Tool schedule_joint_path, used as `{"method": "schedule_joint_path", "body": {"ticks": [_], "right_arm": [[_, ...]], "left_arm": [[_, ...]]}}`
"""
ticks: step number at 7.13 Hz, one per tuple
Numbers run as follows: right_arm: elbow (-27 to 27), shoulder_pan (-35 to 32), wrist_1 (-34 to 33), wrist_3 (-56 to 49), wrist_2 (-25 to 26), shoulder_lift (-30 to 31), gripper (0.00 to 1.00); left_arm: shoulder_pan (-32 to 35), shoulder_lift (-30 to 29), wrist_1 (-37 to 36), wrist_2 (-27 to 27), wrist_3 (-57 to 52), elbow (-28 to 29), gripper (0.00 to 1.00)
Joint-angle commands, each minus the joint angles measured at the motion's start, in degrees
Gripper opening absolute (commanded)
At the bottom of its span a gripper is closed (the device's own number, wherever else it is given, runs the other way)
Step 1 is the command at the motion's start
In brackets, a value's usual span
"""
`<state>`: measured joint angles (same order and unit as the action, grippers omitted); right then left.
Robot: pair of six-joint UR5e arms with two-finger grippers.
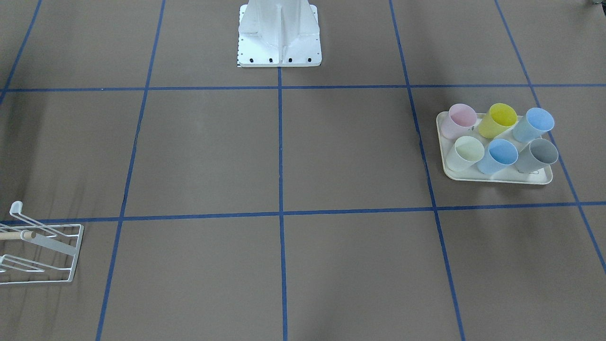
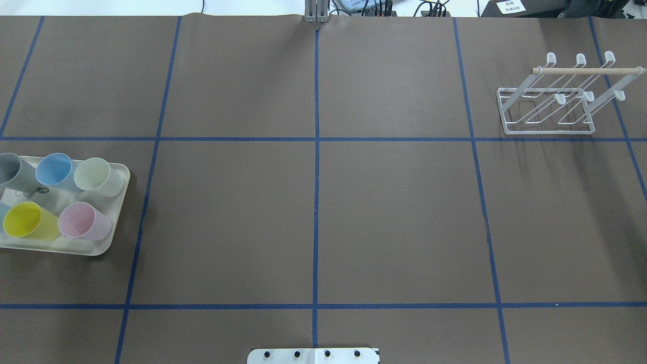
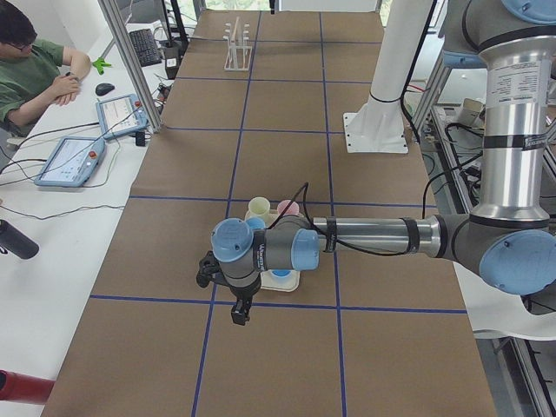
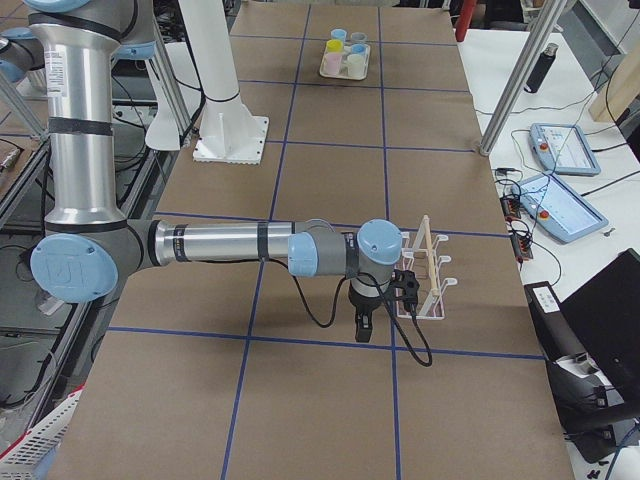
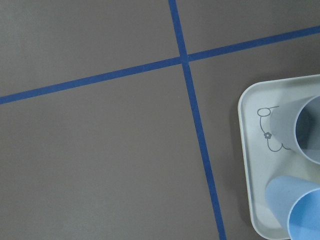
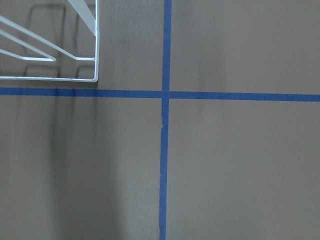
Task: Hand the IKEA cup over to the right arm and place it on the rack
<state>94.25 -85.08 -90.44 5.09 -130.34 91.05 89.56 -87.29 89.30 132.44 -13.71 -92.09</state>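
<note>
Apparently nothing done yet: all six IKEA cups (image 1: 497, 156) stand on the tray (image 1: 497, 179) just beside the left fingers (image 3: 238, 313); the rack (image 2: 586, 71), beside the right fingers (image 4: 360, 328), holds none. Both pairs are open.

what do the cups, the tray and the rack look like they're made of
Cups: likely plastic, with matte pastel colours and thin, even walls.
Tray: probably plastic or melamine, with a smooth cream surface and a rounded, moulded rim.
Rack: thin bent wire, probably metal with a white coating. Its rod looks like bare light wood, tan and dull.
</note>
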Motion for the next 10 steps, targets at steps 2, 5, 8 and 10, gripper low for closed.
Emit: {"method": "schedule_joint_path", "body": {"ticks": [2,5,8,10], "right_arm": [[0.49,0.00,0.17,0.00,0.00,-0.17,1.00],[0.49,0.00,7.98,0.35,0.26,-0.35,1.00],[0.50,0.35,19.56,1.06,0.44,-1.23,1.00],[1.80,0.35,22.06,4.47,0.18,-1.40,1.00]], "left_arm": [[-0.09,-0.25,0.17,-0.78,0.00,-0.64,1.00],[-0.09,-0.42,0.44,-0.87,0.00,-1.87,1.00],[0.00,-2.35,11.18,-2.89,0.34,-1.61,1.00],[0.00,-3.67,19.06,-2.98,15.61,-1.16,1.00]]}}
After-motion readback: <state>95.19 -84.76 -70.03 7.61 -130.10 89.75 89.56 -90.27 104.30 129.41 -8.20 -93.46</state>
